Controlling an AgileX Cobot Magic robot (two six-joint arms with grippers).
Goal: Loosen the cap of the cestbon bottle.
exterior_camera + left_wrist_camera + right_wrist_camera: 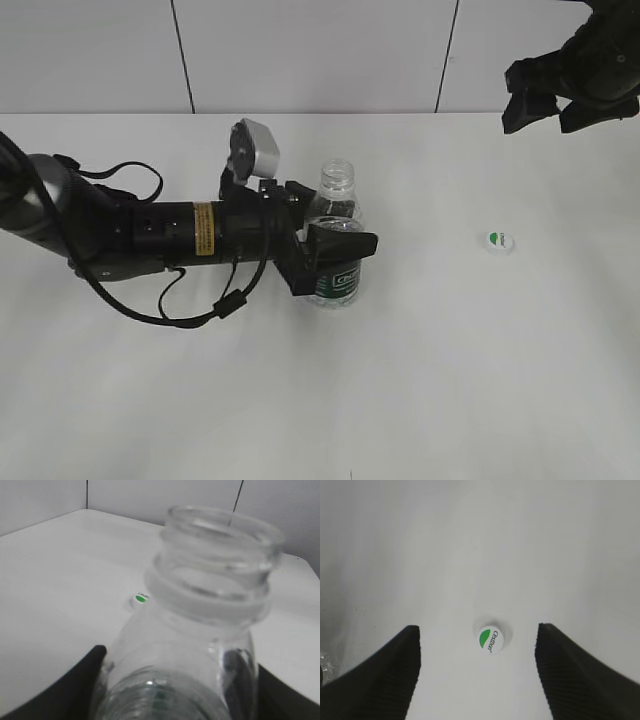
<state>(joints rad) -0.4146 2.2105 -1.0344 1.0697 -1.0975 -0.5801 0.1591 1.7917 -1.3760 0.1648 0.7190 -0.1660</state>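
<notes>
White table [420, 400]: cestbon bottle [337, 235], neck bare, is being clamped upright by left end effector [335, 238]. Cap [499, 241] is lying well apart, beneath spread-open right end effector [545, 108]. Loosening judged finished; release is being called for.

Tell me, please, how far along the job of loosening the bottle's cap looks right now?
It looks done: the cap lies on the table, well apart from the cestbon bottle, whose threaded neck stands open. In hand: the left gripper is clamped around the bottle's body, holding it upright. The right gripper is open and raised above the cap. Left: probably only releasing the bottle.
</notes>
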